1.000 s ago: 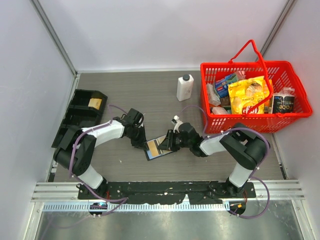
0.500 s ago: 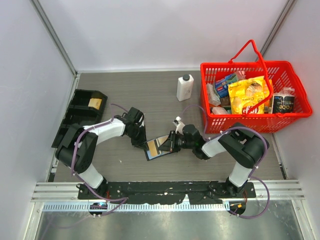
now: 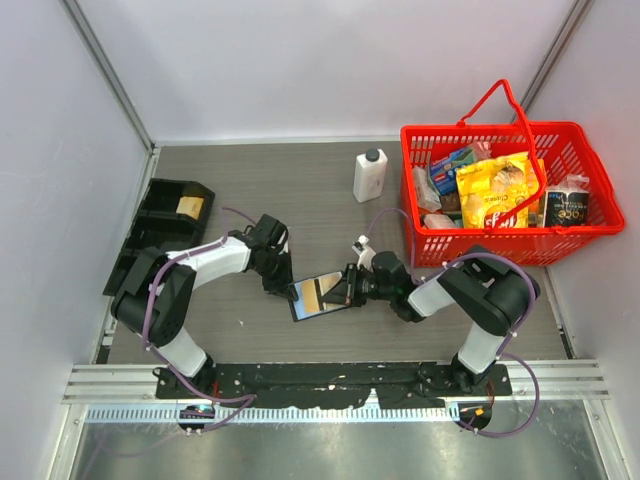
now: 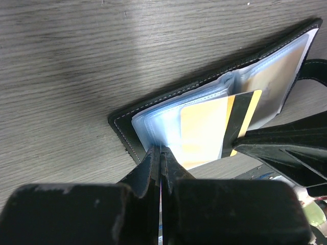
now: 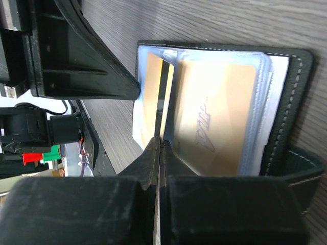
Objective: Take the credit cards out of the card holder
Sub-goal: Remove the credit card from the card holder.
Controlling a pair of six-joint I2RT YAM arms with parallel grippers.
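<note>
The card holder (image 3: 300, 311) lies open on the table between my two grippers, its clear sleeves showing light blue. My left gripper (image 3: 283, 288) is shut on its left edge; the left wrist view shows the jaws (image 4: 161, 150) pinching the sleeves beside the black leather cover (image 4: 125, 130). My right gripper (image 3: 346, 290) is shut on a yellowish-orange credit card (image 4: 204, 127) with a black stripe, which sticks partly out of a sleeve. In the right wrist view the jaws (image 5: 161, 144) grip that card (image 5: 152, 97) by its edge. A second orange card (image 5: 214, 117) sits inside a sleeve of the holder (image 5: 299, 102).
A red shopping basket (image 3: 560, 240) full of groceries stands at the right. A white bottle (image 3: 369, 176) stands behind the card holder. A black compartment tray (image 3: 150, 240) with a yellow item (image 3: 188, 206) lies at the left wall.
My right gripper has closed on the yellowish-orange card. My left gripper has held the card holder in place.
</note>
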